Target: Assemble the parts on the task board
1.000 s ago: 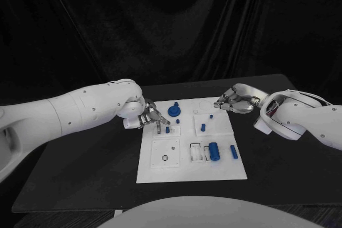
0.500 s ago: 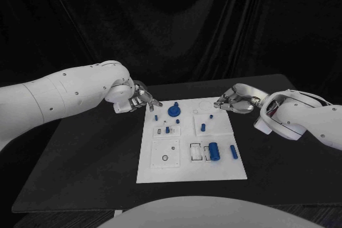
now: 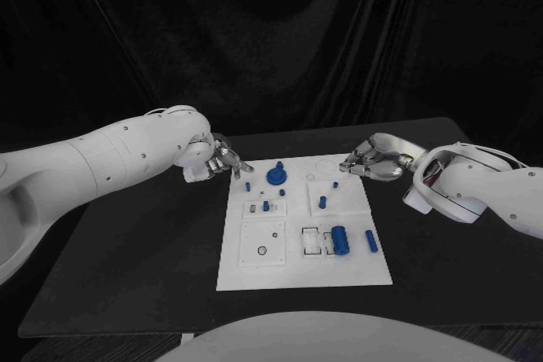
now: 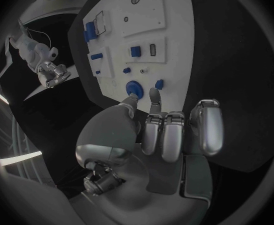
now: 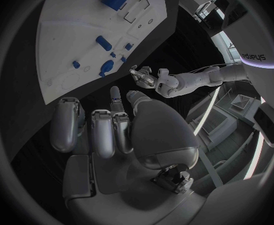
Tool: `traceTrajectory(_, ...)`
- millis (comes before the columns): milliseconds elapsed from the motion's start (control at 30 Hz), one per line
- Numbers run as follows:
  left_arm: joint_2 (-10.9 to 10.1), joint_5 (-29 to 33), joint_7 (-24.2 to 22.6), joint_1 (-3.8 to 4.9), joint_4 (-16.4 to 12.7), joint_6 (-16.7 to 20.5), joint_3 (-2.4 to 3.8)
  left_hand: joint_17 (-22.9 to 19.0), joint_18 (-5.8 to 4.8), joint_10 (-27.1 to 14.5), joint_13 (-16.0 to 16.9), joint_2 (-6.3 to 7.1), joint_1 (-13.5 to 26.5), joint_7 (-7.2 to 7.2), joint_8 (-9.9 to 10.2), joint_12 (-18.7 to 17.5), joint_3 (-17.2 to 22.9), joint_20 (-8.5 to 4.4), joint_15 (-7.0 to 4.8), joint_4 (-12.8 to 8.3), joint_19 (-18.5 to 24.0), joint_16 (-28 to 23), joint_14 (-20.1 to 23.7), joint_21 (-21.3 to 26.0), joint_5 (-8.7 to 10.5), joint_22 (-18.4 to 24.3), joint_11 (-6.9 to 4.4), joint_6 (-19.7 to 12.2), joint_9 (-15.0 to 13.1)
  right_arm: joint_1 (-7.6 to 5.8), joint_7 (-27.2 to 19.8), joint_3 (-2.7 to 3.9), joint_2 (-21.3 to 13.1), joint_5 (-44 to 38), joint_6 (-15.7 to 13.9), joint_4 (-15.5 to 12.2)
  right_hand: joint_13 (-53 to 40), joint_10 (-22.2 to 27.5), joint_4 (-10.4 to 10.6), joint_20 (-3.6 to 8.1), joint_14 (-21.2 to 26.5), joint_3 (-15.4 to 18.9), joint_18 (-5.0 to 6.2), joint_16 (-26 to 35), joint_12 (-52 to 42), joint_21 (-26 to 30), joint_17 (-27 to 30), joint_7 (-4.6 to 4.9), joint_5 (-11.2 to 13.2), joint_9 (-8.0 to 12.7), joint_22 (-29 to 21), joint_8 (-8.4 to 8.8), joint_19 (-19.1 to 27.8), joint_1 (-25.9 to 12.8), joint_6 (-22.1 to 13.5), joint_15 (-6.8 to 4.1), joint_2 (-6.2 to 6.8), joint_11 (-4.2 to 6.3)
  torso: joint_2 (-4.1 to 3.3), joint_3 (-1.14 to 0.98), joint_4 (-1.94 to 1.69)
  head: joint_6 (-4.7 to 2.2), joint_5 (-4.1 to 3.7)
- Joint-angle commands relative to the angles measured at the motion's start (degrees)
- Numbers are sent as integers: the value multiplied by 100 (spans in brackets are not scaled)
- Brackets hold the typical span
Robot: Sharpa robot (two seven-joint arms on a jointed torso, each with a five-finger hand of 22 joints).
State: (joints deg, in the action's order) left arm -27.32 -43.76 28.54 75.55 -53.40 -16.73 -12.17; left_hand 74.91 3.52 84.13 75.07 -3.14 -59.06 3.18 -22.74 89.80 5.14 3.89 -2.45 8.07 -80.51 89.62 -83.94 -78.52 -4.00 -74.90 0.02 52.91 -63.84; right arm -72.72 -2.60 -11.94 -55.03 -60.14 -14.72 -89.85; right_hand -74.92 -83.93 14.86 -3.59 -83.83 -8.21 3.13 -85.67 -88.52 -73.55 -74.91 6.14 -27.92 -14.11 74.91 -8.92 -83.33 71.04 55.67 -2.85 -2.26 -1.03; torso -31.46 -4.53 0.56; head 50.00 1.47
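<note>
The left hand (image 3: 215, 159) is pulling clear of the white rectangular task board (image 3: 305, 277): a second ago it was low over the board's left column, by the small blue pegs, and now it is hanging off the far left corner, over the black table (image 3: 136, 260). Half a second back it was a touch higher and farther out, so it is settling in again beside the corner. The pegs look the same as when the hand was over them, so it reads as a release and retreat, or a reposition, not a carry.

In the left wrist view that silver hand (image 4: 165, 135) is holding nothing, fingers loosely curled with gaps between them, thumb and one fingertip reaching toward the round blue knob-shaped part (image 4: 134, 89), which is standing near the board's far edge (image 3: 276, 174).

The right hand (image 3: 373, 162) is staying put at the far right corner, just off the board. Its fingers (image 5: 99, 130) are curled in side by side with nothing in them.

The parts are staying on the board: a fat blue cylinder (image 3: 340, 240) lying by a slim blue pin (image 3: 370, 240) at the right, and a short blue peg (image 3: 322, 202) in the middle plate. Plenty of assembling looks left to do.
</note>
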Motion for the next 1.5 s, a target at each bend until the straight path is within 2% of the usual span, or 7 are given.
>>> traceTrajectory(33, 83, -347, -354, -52, 173, -19, 7, 1509, -34, 587, 1493, -15, -45, 9, -33, 20, -30, -6, -21, 21, 1, 38, -606, 31, -25, -1075, -29, -19, -8, 13, 84, 5, 3, -2, 44, -15, -1175, -406, 1, -13, -467, 6, 65, 26, 21, 24, -775, -5, -24, -6, 1000, 20, 45, -9, -32, 35, 6, -44, -6, 12, 11, 0, 8)
traceTrajectory(133, 136, -372, -398, -93, 281, 13, 7, 1509, -32, 587, 1493, -15, -45, 9, -33, 20, -30, -6, -21, 22, 5, 38, -606, 36, -25, -1073, -29, -19, -8, 13, 84, 5, 9, -2, 54, -16, -1175, -406, -4, -13, -465, 3, 65, 29, 21, 23, -769, -7, -30, -6, 1000, 21, 44, -3, -32, 35, 5, -42, -8, 4, 6, 0, 5)
traceTrajectory(300, 191, -393, -469, -163, 352, 80, 7, 1509, -32, 587, 1493, -16, -67, 23, -7, 20, -48, -1, -12, 38, 13, 38, -606, 45, -29, -1075, -19, -84, -17, 13, 91, 5, 15, -2, 74, -12, -1176, -406, -7, -12, -467, 1, 66, 25, 20, 25, -775, -8, -33, -6, 1000, 20, 45, 0, -30, 34, 4, -42, -7, 10, 11, 0, 8)
traceTrajectory(467, 240, -399, -512, -219, 397, 99, 7, 1509, -24, 587, 1493, -23, -100, 54, 66, 20, -73, 12, 6, 66, 44, 38, -606, 84, -34, -1068, 5, -183, -2, 13, 99, 5, 20, -2, 94, -9, -1176, -406, -7, -12, -467, 1, 66, 25, 20, 25, -775, -8, -33, -6, 1000, 20, 45, 0, -30, 34, 4, -42, 2, 0, 9, 0, 16)
traceTrajectory(800, 321, -402, -570, -333, 536, 127, 7, 1509, -21, 587, 1493, -28, -109, 76, 122, 20, -96, 24, 22, 93, 60, 38, -606, 103, -30, -1065, 24, -230, 21, 23, 108, 5, 43, -2, 139, 1, -1174, -406, -13, -12, -465, -3, 68, 30, 21, 34, -767, -9, -40, -8, 997, 19, 48, 7, -26, 33, 2, -40, 4, 0, 4, 0, 13)
traceTrajectory(1067, 341, -402, -572, -363, 579, 133, 7, 1509, -18, 587, 1493, -43, -138, 80, 142, 20, -91, 31, 30, 92, 72, 38, -606, 118, -43, -1061, 32, -235, 29, 30, 108, 5, 44, -2, 160, 5, -1174, -406, -13, -12, -465, -3, 68, 30, 21, 34, -767, -9, -40, -8, 997, 19, 48, 7, -26, 33, 2, -40, 0, 4, 4, 0, 34)
traceTrajectory(1500, 382, -402, -633, -409, 641, 108, 7, 1509, -11, 587, 1493, -57, -200, 90, 173, 20, -83, 42, 43, 77, 102, 38, -606, 153, -73, -1051, 42, -246, 41, 44, 101, 5, 40, -2, 159, 3, -1172, -404, -22, -11, -465, -8, 67, 30, 22, 33, -766, -9, -48, -8, 998, 21, 46, 15, -27, 32, 2, -39, 3, 1, 6, 0, 15)
